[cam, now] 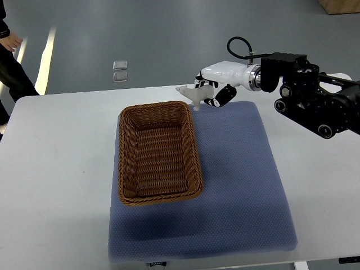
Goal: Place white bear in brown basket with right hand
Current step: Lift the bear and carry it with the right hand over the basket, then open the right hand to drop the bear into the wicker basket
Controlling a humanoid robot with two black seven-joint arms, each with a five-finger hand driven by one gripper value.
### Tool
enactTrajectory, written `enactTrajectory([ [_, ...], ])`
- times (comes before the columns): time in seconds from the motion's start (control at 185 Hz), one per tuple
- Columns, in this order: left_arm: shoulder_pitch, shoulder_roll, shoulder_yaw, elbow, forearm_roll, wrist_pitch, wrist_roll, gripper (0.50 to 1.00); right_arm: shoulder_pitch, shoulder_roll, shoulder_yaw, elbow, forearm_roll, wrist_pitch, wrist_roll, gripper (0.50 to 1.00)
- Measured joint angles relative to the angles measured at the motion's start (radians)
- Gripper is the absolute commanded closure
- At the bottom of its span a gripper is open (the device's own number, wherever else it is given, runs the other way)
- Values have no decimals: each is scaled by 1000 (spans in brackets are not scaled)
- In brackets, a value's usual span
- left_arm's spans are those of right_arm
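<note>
Near edge, bottom of frame: blue padded mat (242, 185) lay on the white counter (56, 185), a small dark tag on its front hem. No left arm in the frame.

Middle, left of centre: brown wicker basket (159, 152) sat on the mat's left part, long axis running away from the camera, nothing inside it. Rim unbroken; walls sloped inward toward the base.

Beyond the basket's far right corner: white bear (194, 94) was held clear of the mat, head pointing to the left of frame, legs down. It hung just outside the rim, not yet over the opening. Right hand (216, 90), white shell with dark fingers (225, 95), was closed around the bear's rear half; the black arm entered from the right edge.

Far upper left: a person's dark sleeve and hand (11, 42) at the frame edge, well apart from the work. Grey floor behind.

Judged step: carry, release pending. To do it well, move the bear left and toward the camera until it sits over the basket's middle, lower it past the rim before loosening the fingers, and keep the wrist off the wicker edge so the basket doesn't slide.
</note>
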Motion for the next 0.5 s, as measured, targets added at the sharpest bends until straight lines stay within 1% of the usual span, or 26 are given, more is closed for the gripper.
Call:
enactTrajectory([
  [0.119,0,0,0,0,0,0,0,500,29,44,-31,0,0,0,0,930],
  [0.195,0,0,0,0,0,0,0,500,42,65,-46,0,1,0,0,906],
  [0.206,0,0,0,0,0,0,0,500,45,69,-49,0,1,0,0,893],
  [0.227,0,0,0,0,0,0,0,500,49,75,-52,0,1,0,0,889],
  [0.265,0,0,0,0,0,0,0,500,56,87,-61,-1,1,0,0,853],
  [0.292,0,0,0,0,0,0,0,500,58,93,-66,-1,1,0,1,844],
  [0.368,0,0,0,0,0,0,0,500,62,110,-76,-2,1,-2,1,797],
  [0.374,0,0,0,0,0,0,0,500,62,111,-76,-2,1,-2,1,785],
  [0.395,0,0,0,0,0,0,0,500,62,113,-77,-3,1,-3,1,771],
  [0.439,0,0,0,0,0,0,0,500,63,118,-79,-5,1,-4,1,752],
  [0.498,0,0,0,0,0,0,0,500,63,125,-79,-7,1,-5,1,744],
])
